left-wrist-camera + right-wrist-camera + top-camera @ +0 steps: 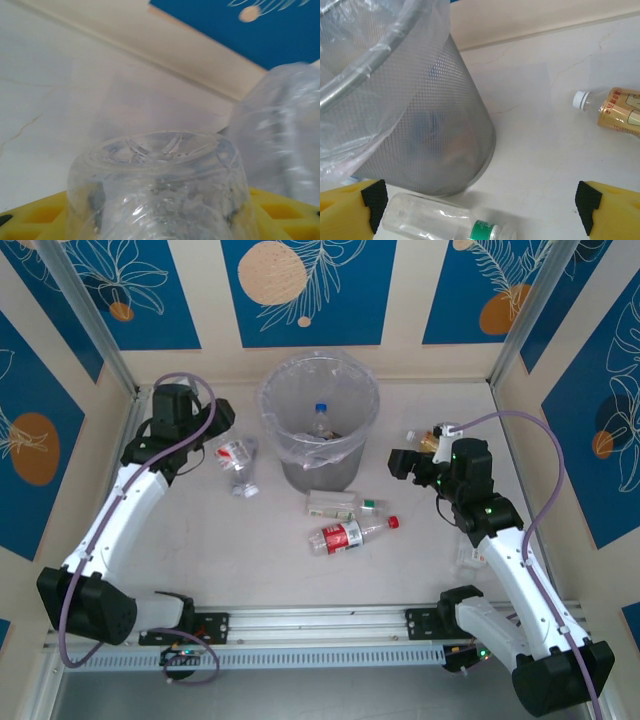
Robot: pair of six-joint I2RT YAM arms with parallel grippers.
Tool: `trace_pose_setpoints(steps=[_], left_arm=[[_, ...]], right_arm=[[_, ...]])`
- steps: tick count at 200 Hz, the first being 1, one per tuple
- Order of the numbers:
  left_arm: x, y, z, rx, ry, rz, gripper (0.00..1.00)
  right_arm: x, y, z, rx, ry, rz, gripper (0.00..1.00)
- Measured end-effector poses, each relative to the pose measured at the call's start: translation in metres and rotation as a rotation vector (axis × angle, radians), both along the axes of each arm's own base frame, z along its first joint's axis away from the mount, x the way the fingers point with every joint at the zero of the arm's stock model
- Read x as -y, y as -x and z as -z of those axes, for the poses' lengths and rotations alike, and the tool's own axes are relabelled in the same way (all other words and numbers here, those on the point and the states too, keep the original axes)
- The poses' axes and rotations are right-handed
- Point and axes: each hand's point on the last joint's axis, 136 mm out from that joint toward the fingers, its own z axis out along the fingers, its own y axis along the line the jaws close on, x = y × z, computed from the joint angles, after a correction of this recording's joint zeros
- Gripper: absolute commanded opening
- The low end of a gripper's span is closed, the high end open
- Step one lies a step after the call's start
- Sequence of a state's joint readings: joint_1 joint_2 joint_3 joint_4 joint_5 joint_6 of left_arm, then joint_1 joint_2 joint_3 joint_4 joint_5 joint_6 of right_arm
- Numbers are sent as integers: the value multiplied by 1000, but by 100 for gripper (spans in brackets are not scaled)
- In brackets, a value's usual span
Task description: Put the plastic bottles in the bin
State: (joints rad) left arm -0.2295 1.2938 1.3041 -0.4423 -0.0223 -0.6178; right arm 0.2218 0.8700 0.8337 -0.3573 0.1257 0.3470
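A crinkly clear bottle point(160, 165), base outward, is clenched between the left tool's point(160, 227) yellow fingers just beside the bin point(320, 472), probably poised to go over its bagged rim. The right tool point(480, 202) hangs released above a smooth green-capped bottle point(445, 221) lying at the mesh bin's foot on the worktop point(250, 550).

My left arm point(112, 518) reaches far up the left side, wrist turned inward. The left gripper point(224, 438) is clamped partway on a bottle point(160, 170). My right arm point(515, 570) mirrors it. The right gripper point(480, 202) points inward, jaws spread wide.
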Motion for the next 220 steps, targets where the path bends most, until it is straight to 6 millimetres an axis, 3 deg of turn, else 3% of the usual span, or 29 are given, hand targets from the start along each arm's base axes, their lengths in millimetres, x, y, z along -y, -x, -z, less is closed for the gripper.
trace_pose_setpoints(steps=[60, 125, 164, 220], left_arm=[[45, -15, -63, 112, 111, 171, 63], [90, -49, -100, 163, 272, 321, 64], [111, -63, -107, 158, 353, 382, 64], [133, -73, -113, 173, 340, 401, 64]], right_arm=[[-2, 2, 4, -5, 35, -34, 99], [-9, 4, 4, -8, 15, -69, 99], [-9, 4, 4, -10, 13, -69, 99], [-9, 5, 3, -9, 12, -69, 99]])
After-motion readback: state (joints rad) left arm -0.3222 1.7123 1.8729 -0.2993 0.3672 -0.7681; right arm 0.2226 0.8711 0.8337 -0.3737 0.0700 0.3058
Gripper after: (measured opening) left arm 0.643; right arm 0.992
